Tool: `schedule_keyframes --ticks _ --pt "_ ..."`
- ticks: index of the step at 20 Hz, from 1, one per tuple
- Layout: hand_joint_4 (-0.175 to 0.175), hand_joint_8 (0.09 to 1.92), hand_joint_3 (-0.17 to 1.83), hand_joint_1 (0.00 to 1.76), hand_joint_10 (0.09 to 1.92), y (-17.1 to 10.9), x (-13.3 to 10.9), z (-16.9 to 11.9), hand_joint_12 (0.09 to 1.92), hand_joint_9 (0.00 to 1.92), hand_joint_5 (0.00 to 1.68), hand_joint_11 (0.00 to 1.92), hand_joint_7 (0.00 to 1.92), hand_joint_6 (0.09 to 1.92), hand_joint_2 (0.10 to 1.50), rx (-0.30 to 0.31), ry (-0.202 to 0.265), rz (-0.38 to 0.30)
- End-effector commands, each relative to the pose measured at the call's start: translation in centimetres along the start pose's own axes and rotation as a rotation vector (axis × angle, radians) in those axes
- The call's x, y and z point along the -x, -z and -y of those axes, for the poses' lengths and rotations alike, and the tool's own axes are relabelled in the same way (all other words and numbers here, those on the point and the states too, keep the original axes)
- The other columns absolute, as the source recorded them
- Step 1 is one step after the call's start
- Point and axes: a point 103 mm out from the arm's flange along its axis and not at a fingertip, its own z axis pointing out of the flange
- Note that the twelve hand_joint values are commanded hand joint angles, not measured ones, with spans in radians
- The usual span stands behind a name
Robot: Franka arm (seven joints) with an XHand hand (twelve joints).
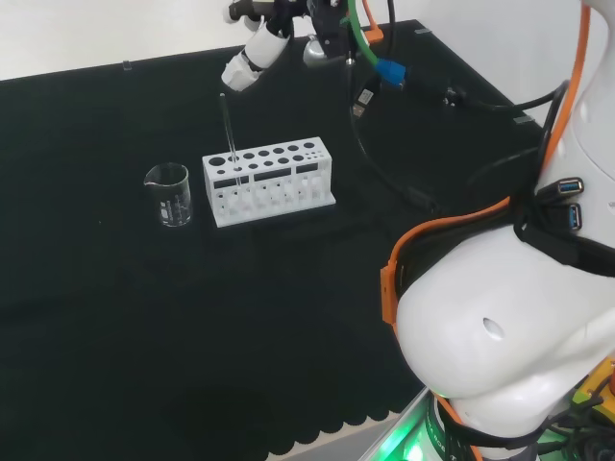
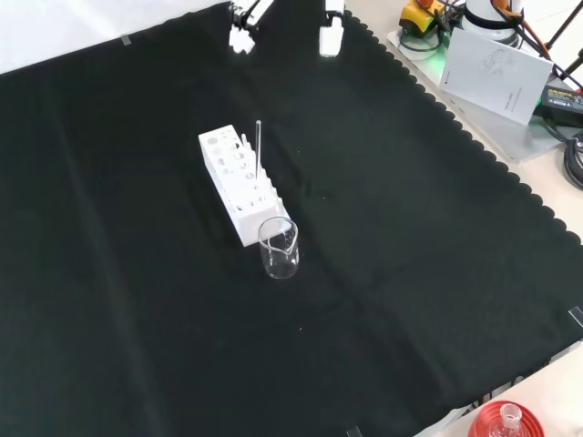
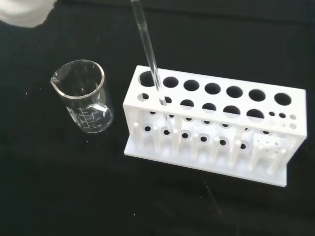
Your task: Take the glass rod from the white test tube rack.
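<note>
A thin clear glass rod [image 1: 229, 134] stands nearly upright in a hole at the beaker end of the white test tube rack [image 1: 269, 182]. In the front view the rod [image 2: 259, 146] rises from the rack [image 2: 232, 173] near its nearer end. The wrist view looks down on the rod [image 3: 150, 54] and the rack [image 3: 211, 123]. My hand [image 1: 252, 53] hangs well above and beyond the rack, apart from the rod. Its fingers [image 2: 241, 35] are spread and straight and hold nothing. A blurred white part of the hand [image 3: 24, 12] shows in the wrist view.
A small empty glass beaker [image 1: 170, 195] stands just left of the rack in the head view, nearer than it in the front view [image 2: 279, 248]. Cables [image 1: 384, 163] lie right of the rack. A flask on a red ring [image 2: 506, 421] stands off the cloth.
</note>
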Motion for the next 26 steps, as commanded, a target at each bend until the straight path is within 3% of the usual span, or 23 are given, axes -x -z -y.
schedule_keyframes --ticks 1,9,16,21,26 --pt "0.043 0.78 0.19 0.68 0.92 -0.4 -0.2 -1.1 1.39 0.36 0.21 0.37 0.11 0.09 0.69 0.029 0.026 -0.017" --pt "0.038 0.8 0.2 0.69 0.91 -1.1 -0.9 -2.9 1.39 0.39 0.24 0.42 0.15 0.09 0.69 0.012 0.043 -0.028" --pt "0.042 0.79 0.22 0.68 0.99 -1.7 -1.6 -4.8 1.5 0.21 0.26 0.25 0.14 0.09 0.67 -0.033 0.055 -0.011" --pt "0.003 0.79 0.23 0.68 0.95 -2.1 -1.8 -6.2 1.45 0.32 0.35 0.32 0.17 0.09 0.66 -0.13 0.056 0.032" --pt "-0.021 0.8 0.25 0.68 0.92 -2.2 -2.2 -7.3 1.4 0.4 0.37 0.38 0.21 0.09 0.66 -0.168 0.06 0.043"
